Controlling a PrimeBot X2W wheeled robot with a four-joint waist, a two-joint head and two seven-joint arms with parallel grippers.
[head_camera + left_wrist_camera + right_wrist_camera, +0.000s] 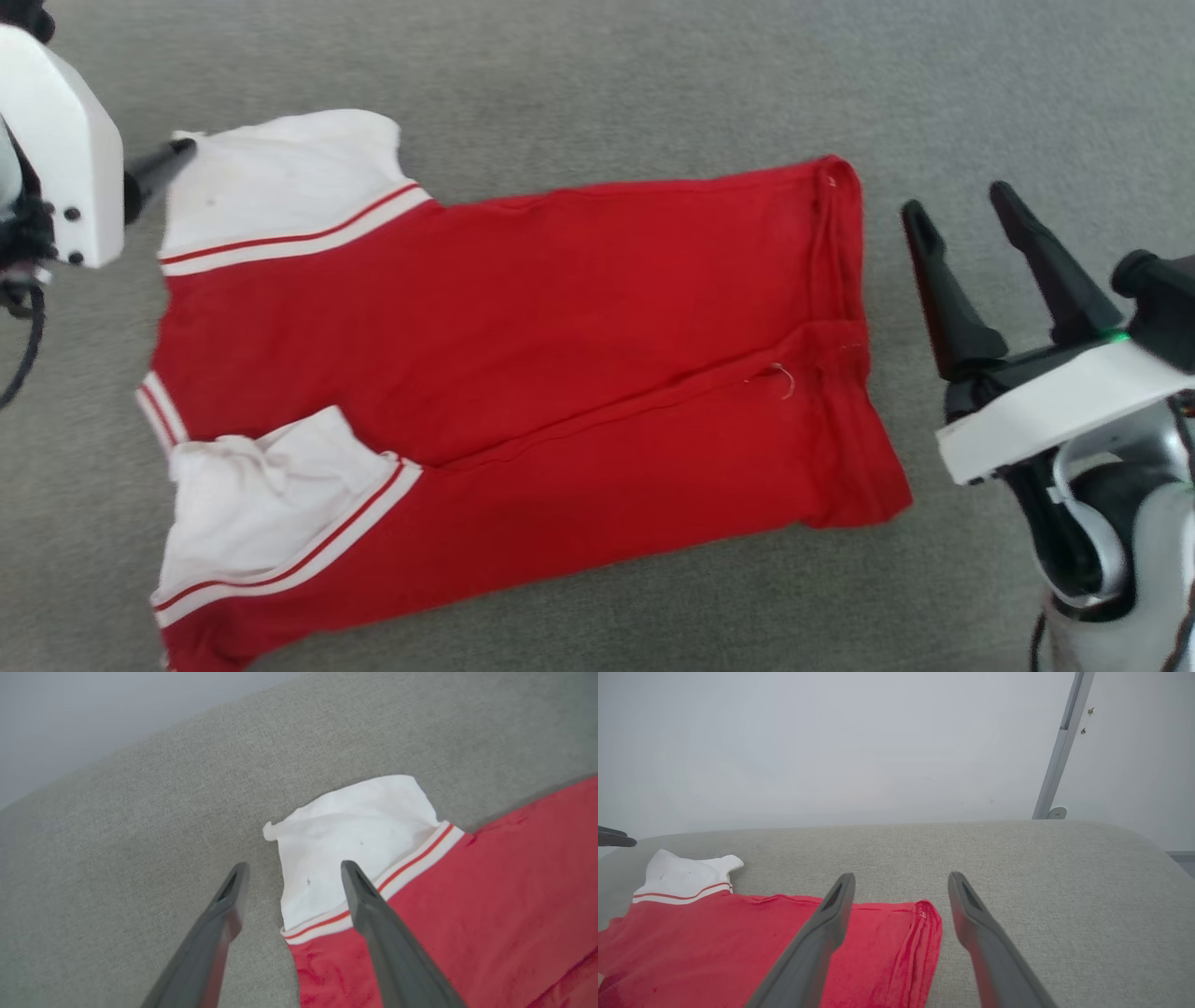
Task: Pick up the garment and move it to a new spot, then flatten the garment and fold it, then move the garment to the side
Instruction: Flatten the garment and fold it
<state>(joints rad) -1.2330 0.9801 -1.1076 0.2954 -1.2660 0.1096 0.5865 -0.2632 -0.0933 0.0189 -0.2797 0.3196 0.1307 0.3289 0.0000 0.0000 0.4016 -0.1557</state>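
Observation:
The garment (523, 317) lies folded lengthwise on the grey fabric surface (597, 84). It is red, with two white sleeves at the left and its hem at the right. My left gripper (177, 149) hovers at the far white sleeve (355, 849). Its fingers stand open, one over the bare surface and one over the sleeve's striped trim, and hold nothing. My right gripper (962, 210) is open just right of the hem (924, 933), apart from the cloth. The left gripper's own view (294, 868) and the right gripper's own view (901, 877) both show spread, empty fingers.
The grey surface ends at a rounded far edge (924, 826) before a pale wall. A metal pole (1057, 765) stands behind its far right corner. Bare fabric stretches beyond and to the right of the garment.

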